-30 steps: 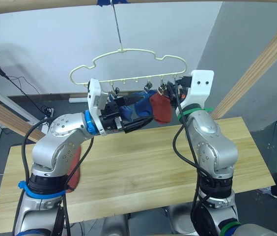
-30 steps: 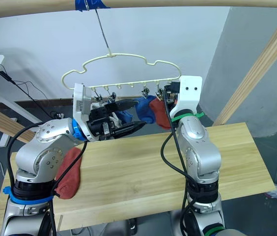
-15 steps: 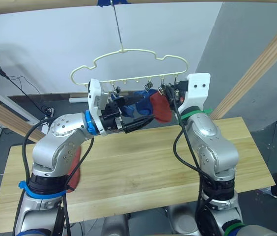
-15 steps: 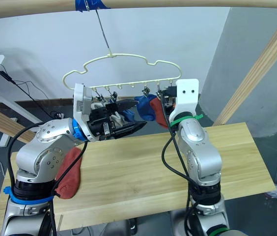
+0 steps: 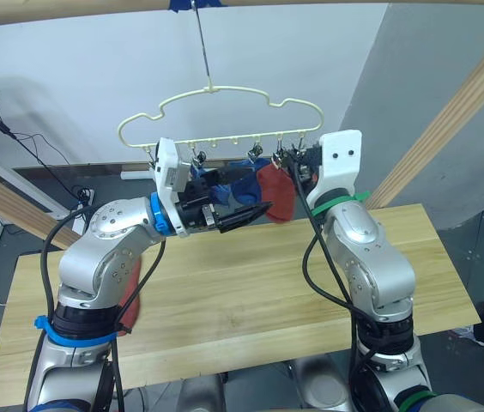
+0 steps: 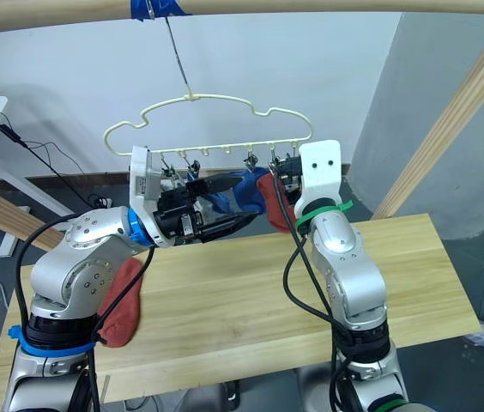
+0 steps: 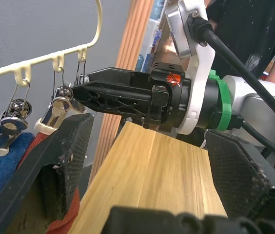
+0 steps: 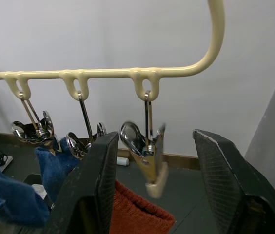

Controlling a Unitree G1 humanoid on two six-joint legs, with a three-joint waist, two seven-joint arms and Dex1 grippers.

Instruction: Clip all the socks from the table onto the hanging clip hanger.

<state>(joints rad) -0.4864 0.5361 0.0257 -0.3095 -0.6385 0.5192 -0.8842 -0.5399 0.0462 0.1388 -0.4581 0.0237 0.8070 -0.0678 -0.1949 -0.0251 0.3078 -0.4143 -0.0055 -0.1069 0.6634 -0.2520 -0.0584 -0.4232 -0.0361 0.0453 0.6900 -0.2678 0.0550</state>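
Note:
The cream clip hanger [image 5: 216,101] hangs from a metal hook. A blue sock [image 5: 235,174] and a rust-red sock [image 5: 276,194] hang from clips near its right end. My left gripper [image 6: 244,199] is open just in front of the blue sock, touching nothing. Up at the rightmost clips, my right gripper [image 5: 290,160] is open, and an empty metal clip [image 8: 149,157] dangles between its fingers. A second rust-red sock [image 6: 120,299] lies on the table [image 5: 251,296] at the left, partly under my left arm.
The hook hangs from a round wooden pole with blue tape [image 5: 192,4] overhead. Slanted wooden beams stand at the right [image 5: 461,107] and the left [image 5: 2,202]. A person in a dark shirt [image 7: 254,29] is beyond the table. Cables lie on the floor behind.
The hanger and its socks have swung a little to the left. My right gripper moved slightly left with it to the end clips. The left arm barely moved.

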